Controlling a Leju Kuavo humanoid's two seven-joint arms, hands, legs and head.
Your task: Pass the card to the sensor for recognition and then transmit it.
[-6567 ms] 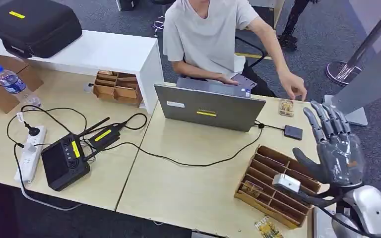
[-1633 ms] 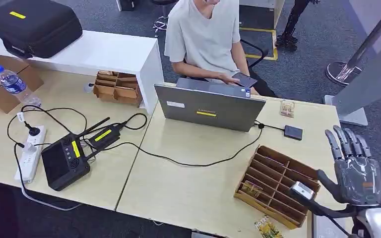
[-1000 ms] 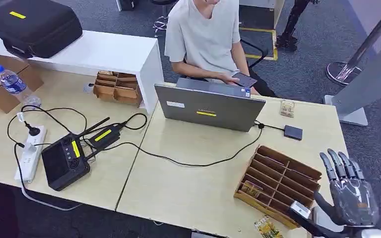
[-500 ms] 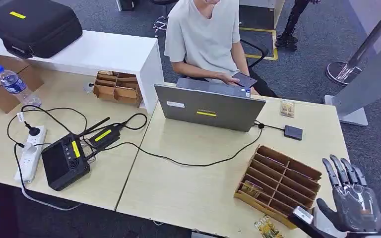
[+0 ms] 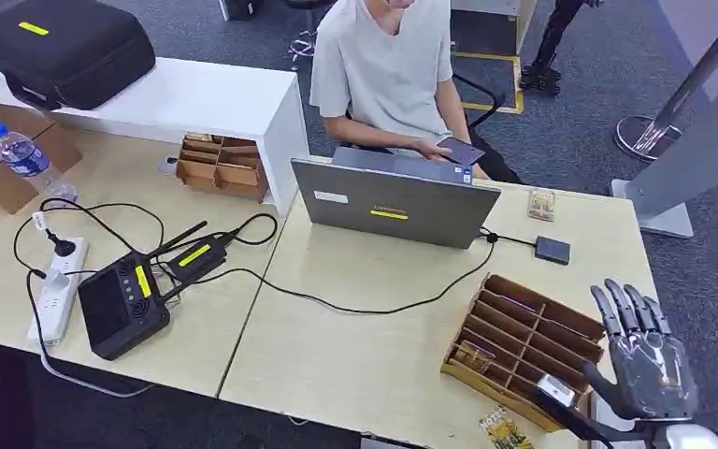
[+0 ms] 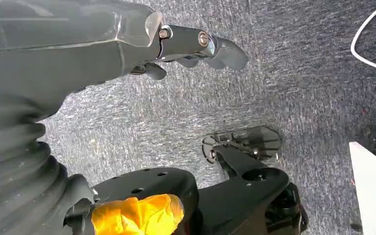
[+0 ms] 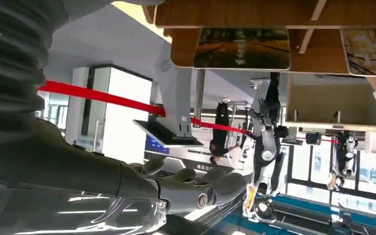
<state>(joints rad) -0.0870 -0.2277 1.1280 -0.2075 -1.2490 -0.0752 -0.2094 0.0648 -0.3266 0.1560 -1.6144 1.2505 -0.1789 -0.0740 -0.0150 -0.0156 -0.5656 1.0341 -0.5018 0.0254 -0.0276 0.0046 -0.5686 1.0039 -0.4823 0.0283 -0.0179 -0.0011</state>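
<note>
The right hand point(image 5: 650, 365) hangs empty with fingers spread beside the wooden card tray point(image 5: 524, 348) on the counter point(image 5: 365, 327), likely ready to pick a card. The left hand point(image 6: 196, 46) looks empty, fingers slightly bent.

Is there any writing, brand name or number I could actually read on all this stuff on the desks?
Nothing reads clearly.
Laptop lid: a faint logo and a yellow sticker with dark marks, too small to read.
Black case: a yellow label, unreadable.
Black controller: a yellow label, too small.
Water bottle: a blue label, blurred.
Display stand in the right wrist view: a line of small text, too blurred.
</note>
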